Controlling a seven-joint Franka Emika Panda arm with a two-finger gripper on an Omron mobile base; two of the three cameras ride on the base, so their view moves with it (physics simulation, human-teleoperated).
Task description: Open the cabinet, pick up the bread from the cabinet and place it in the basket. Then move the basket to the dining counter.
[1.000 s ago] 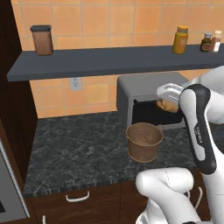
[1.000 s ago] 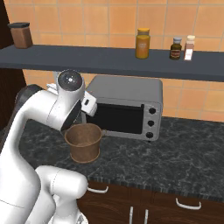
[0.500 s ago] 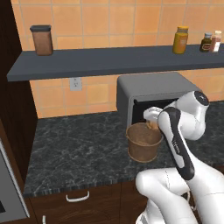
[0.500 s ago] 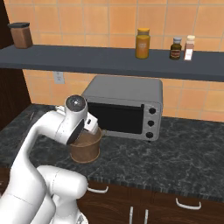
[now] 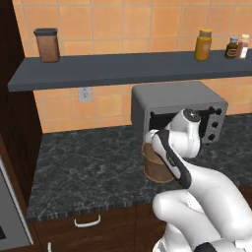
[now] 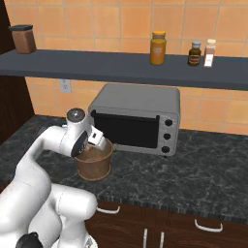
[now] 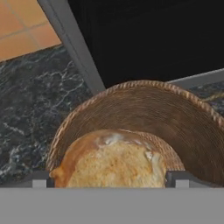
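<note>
Bread just went down into the basket with the hand, fingers spread wide; basket move next.

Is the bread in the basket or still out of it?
In: in the hand view the bread lies inside the basket's woven wall, between the open gripper's fingertips.

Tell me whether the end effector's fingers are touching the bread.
Cannot tell. In the hand view the bread fills the span between the two fingertips over the basket, but the grey band hides any contact or gap.
</note>
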